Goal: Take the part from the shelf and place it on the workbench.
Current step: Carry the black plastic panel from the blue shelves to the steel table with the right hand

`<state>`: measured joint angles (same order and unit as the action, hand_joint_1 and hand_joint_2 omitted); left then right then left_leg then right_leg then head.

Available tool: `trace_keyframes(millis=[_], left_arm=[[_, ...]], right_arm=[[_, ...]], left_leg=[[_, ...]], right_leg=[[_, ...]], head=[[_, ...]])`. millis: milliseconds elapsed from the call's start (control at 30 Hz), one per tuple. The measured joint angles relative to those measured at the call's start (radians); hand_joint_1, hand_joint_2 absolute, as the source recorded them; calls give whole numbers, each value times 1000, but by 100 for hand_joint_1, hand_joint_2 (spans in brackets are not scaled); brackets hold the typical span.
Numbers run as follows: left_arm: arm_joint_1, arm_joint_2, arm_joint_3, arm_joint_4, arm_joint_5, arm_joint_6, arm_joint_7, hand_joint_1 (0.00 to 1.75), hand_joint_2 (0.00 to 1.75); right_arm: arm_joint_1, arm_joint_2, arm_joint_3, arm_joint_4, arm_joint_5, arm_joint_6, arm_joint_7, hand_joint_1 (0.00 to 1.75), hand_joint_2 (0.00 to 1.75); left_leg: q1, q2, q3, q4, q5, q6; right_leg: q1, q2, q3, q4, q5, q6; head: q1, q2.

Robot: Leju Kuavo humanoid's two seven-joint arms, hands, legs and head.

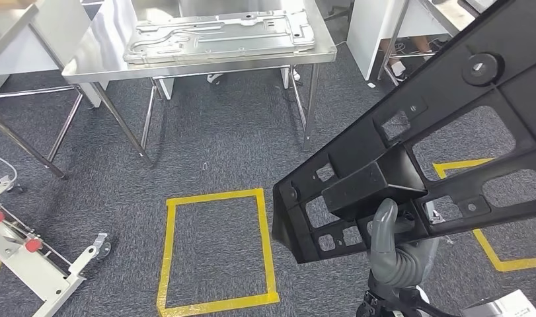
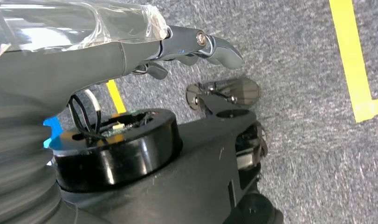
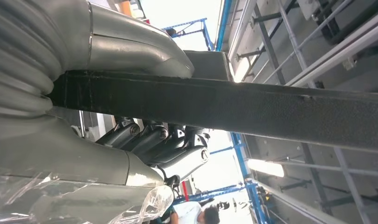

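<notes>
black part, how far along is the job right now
Done: the black part is off the shelf. In hand: the right hand grips it from below, above the carpet. Left: the steel workbench is across the floor, carrying a metal panel; the part must be set there.

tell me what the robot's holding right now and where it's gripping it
The right hand grips a large black plastic frame part by its lower edge bar, thumb on one face, fingers on the other. The left hand holds nothing.
</notes>
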<state>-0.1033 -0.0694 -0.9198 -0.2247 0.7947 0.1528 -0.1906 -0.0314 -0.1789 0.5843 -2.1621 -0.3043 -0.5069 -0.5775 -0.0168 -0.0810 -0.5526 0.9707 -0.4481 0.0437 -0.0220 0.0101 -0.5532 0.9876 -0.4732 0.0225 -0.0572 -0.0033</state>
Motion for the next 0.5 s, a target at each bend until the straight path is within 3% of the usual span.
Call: trace_keyframes(millis=[67,133,167,200,233,267,333,367,433,500], left_arm=[[-2,0,0,0,1,0,-1,0,175],[-3,0,0,0,4,0,-1,0,175],[-3,0,0,0,6,0,-1,0,175],[-1,0,0,0,9,-1,-1,0,175],[2,0,0,0,12,-3,-1,0,175],[3,1,0,0,14,-6,-1,0,175],[4,4,0,0,17,-13,0,0,175],[4,5,0,0,18,-15,0,0,175],[4,7,0,0,18,-17,1,0,175],[3,8,0,0,18,-16,1,0,175]], right_arm=[[0,0,0,0,-2,0,-2,175,175],[1,0,0,0,-2,0,-3,175,175],[1,0,0,0,-2,0,-3,175,175],[1,0,0,0,-1,0,-3,175,175],[1,0,0,0,0,-1,-3,175,175],[1,1,0,1,2,-2,-3,175,175],[0,1,0,1,8,-5,-4,175,175],[-1,1,0,1,10,-6,-4,175,175],[-2,2,0,2,12,-7,-5,175,175],[-4,2,0,2,12,-8,-4,175,175]], left_leg=[[5,30,-34,75,-30,-14],[12,59,-116,219,-73,-29],[16,65,-158,279,-83,-34],[19,68,-186,307,-74,-37],[21,70,-195,292,-42,-37],[21,71,-185,237,6,-35],[14,80,-140,102,90,-22],[7,85,-120,56,105,-12],[-5,90,-100,24,88,6],[-4,85,-69,-4,72,19]], right_leg=[[-5,-6,14,-3,-8,-9],[-5,-13,30,-3,-24,-13],[-5,-16,40,-3,-33,-13],[-5,-18,52,-3,-43,-13],[-5,-20,67,-4,-55,-11],[-6,-22,83,-4,-67,-9],[-6,-26,111,-9,-90,-2],[-7,-27,120,-15,-97,3],[-7,-29,134,-28,-99,16],[-7,-30,139,-5,-77,30]], head=[[-3,0],[-5,0],[-6,0],[-6,0],[-6,0],[-6,0],[-5,0],[-5,0],[-6,0],[-6,0]])
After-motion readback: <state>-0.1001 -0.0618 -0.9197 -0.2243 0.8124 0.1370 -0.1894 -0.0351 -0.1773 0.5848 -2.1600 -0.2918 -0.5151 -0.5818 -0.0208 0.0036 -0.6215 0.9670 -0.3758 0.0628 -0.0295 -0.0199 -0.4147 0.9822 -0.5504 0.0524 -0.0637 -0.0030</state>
